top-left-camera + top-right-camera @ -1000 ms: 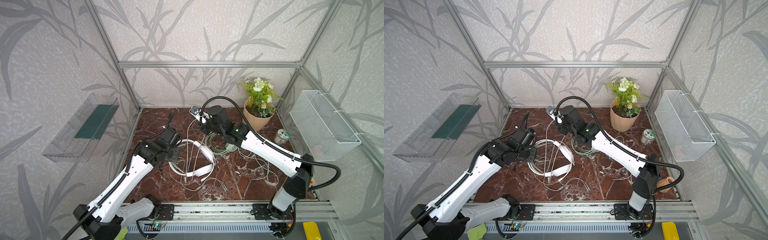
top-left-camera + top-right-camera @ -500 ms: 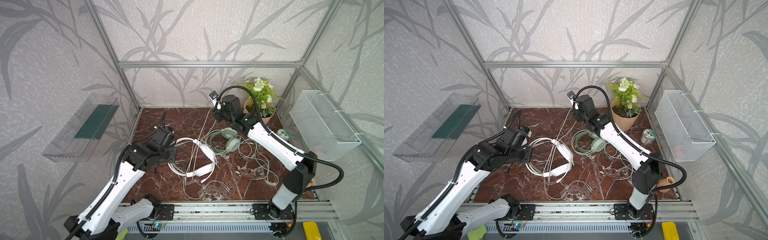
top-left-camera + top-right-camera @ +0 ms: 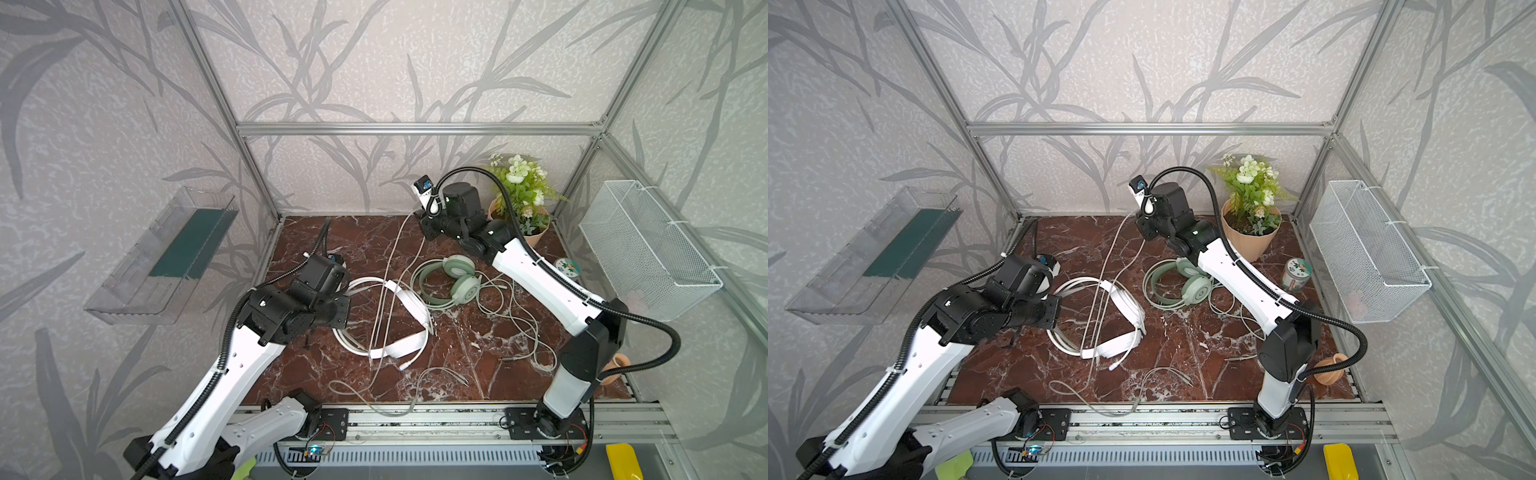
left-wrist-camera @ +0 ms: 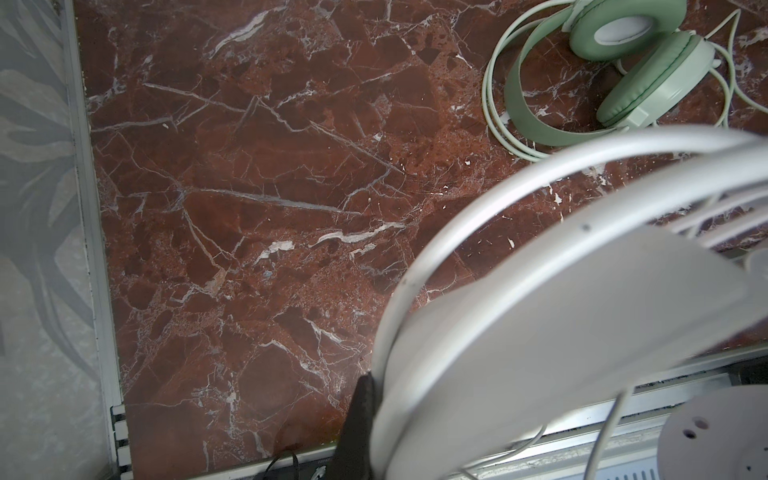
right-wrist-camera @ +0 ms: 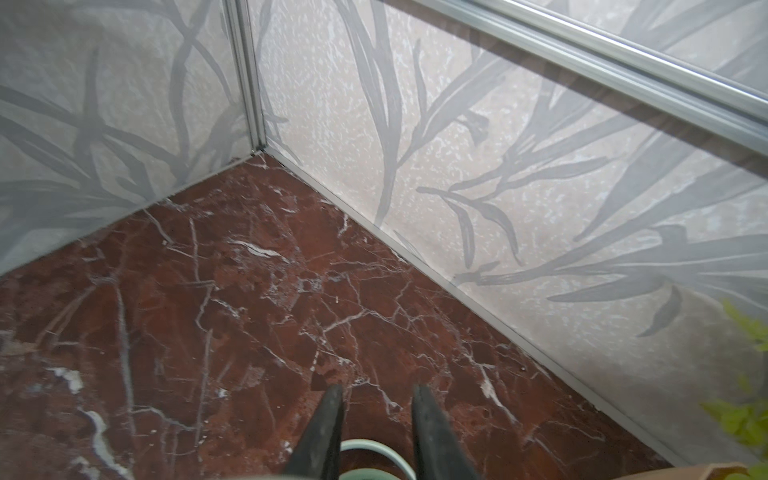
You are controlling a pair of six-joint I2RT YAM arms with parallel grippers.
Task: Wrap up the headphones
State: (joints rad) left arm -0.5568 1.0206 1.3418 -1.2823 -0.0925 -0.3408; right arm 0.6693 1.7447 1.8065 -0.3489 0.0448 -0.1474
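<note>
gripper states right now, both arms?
left gripper: closed on the white headphones, at the headband.
right gripper: fingers open, a pale curve of cable seen between them; a cable leads up to it.

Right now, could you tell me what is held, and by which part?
Left gripper clamps white headphones by the headband; right gripper may hold the cable, unclear.

I operate in a lab test cell: beyond the rail [image 3: 415,419], an aluminium frame [image 3: 415,129] holds leaf-print panels [image 3: 415,62] around a marble-look floor [image 3: 465,332]; bare wiring [image 3: 328,434] shows on the rail.

right tool [image 5: 378,392] lifted rearward, cable [image 3: 390,266] drawn along
</note>
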